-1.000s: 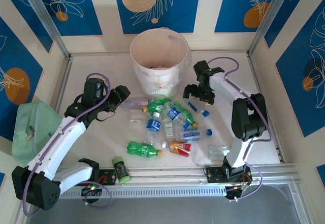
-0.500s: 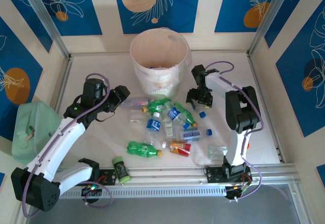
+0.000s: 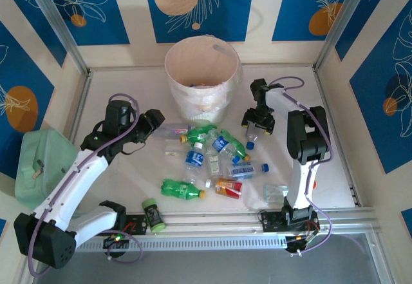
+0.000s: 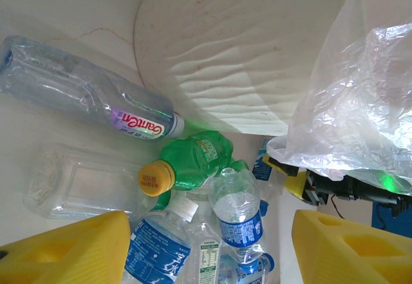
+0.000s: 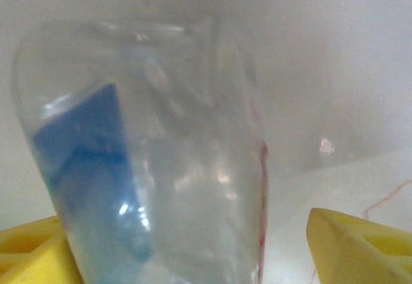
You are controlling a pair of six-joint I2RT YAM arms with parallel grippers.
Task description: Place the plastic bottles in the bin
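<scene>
Counting them, you have about ten plastic bottles (image 3: pixel 212 152) left on the table (image 3: pixel 129 84) in front of the bin (image 3: pixel 222 62). Your right hand (image 3: pixel 259 128) is open around a clear bottle (image 5: pixel 148 155) near the bin. Your left hand (image 3: pixel 153 122) is open and empty.

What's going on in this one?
A two-armed robot is clearing a pile of plastic bottles into the bin. The right gripper has its jaws around a clear blue-labelled bottle near the bin; a firm grip isn't clear. The left gripper hangs open over the pile.
</scene>
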